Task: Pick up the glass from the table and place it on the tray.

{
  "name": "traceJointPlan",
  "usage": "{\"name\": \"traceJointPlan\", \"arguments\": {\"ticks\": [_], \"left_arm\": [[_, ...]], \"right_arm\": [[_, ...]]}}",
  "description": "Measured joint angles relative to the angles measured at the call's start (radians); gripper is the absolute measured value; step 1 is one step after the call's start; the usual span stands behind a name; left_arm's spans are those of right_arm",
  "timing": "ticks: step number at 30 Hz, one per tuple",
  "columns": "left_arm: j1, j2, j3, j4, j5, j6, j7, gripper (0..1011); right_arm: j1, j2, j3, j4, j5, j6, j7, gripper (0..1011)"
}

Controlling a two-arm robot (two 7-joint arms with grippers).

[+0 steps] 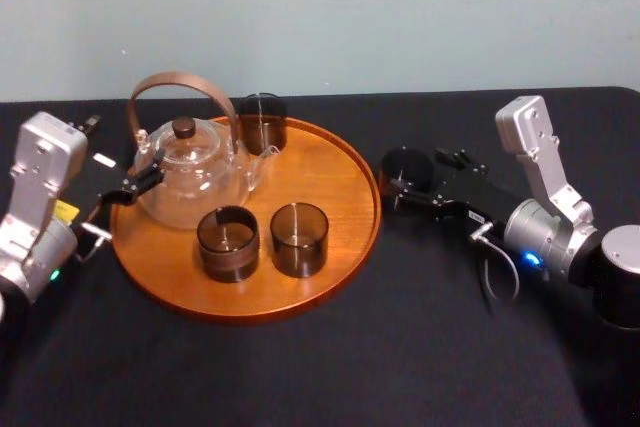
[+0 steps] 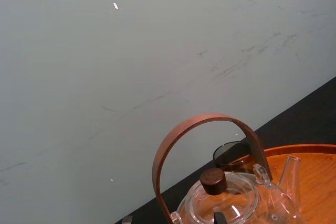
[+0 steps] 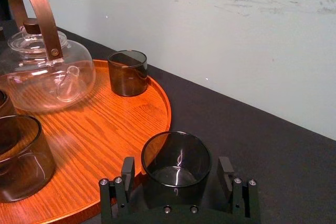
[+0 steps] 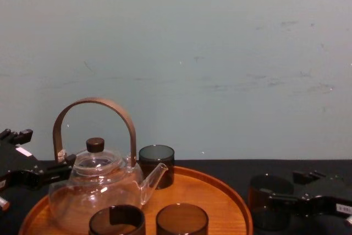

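Observation:
A dark smoked glass (image 1: 406,168) stands upright on the black table (image 1: 420,347), just right of the round orange-brown tray (image 1: 325,182). My right gripper (image 1: 410,183) is open and low at the table, one finger on each side of the glass. In the right wrist view the glass (image 3: 176,156) sits between the fingers (image 3: 127,173) with a small gap on both sides. The chest view has the glass (image 4: 267,195) at lower right, inside the right gripper (image 4: 286,199). My left gripper (image 1: 140,183) rests at the tray's left edge, close to the teapot.
On the tray stand a glass teapot (image 1: 190,175) with a brown hoop handle and three dark glasses: one at the back (image 1: 262,123), two in front (image 1: 228,243) (image 1: 299,239). Near its right edge the tray is bare wood. A pale wall rises behind the table.

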Motion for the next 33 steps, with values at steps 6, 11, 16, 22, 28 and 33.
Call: {"name": "traceJointPlan", "arguments": {"ticks": [6, 11, 16, 22, 28, 33], "left_arm": [[0.000, 0.000, 0.000, 0.000, 0.000, 0.000, 0.000, 1001], [0.000, 0.000, 0.000, 0.000, 0.000, 0.000, 0.000, 1001], [0.000, 0.000, 0.000, 0.000, 0.000, 0.000, 0.000, 1001], [0.000, 0.000, 0.000, 0.000, 0.000, 0.000, 0.000, 1001], [0.000, 0.000, 0.000, 0.000, 0.000, 0.000, 0.000, 1001], [0.000, 0.000, 0.000, 0.000, 0.000, 0.000, 0.000, 1001]], "right_arm": [[0.014, -0.009, -0.005, 0.022, -0.003, -0.004, 0.003, 1002], [0.026, -0.016, -0.010, 0.044, -0.008, -0.010, 0.006, 1002], [0.035, -0.023, -0.013, 0.065, -0.012, -0.016, 0.005, 1002], [0.036, -0.024, -0.014, 0.070, -0.017, -0.016, 0.002, 1002], [0.036, -0.023, -0.013, 0.068, -0.016, -0.016, 0.002, 960], [0.035, -0.023, -0.013, 0.067, -0.015, -0.016, 0.002, 870]]}}
